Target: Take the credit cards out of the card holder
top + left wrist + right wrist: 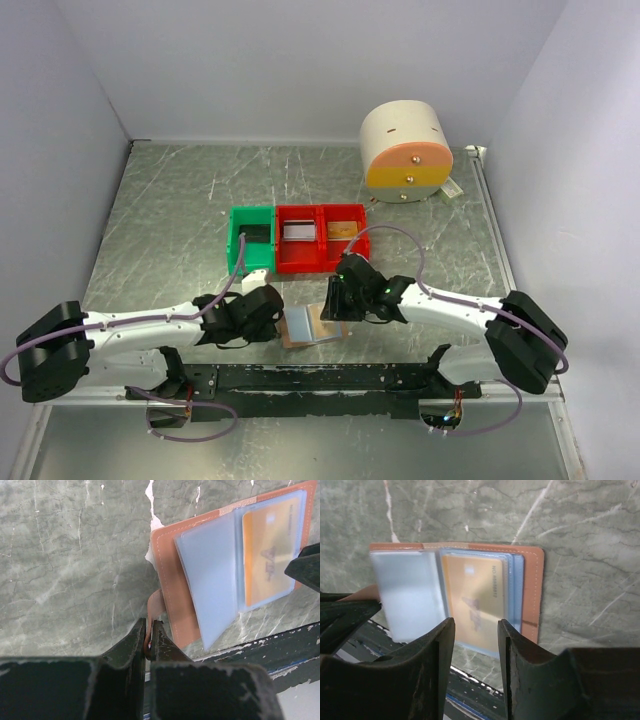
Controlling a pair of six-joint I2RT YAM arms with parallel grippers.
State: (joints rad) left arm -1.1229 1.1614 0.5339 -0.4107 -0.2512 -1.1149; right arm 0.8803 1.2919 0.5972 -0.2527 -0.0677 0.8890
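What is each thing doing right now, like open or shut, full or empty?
card holder, open, lying flat.
gold card, tucked in a clear sleeve.
left hand, shut on the card holder's strap.
right hand, open over the gold card.
green bin, holds a dark card.
red bins, hold a silver card and a gold-brown card.

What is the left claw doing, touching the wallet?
Touching. The left wrist view shows the left gripper shut on the wallet, with its strap pinched between both fingers.
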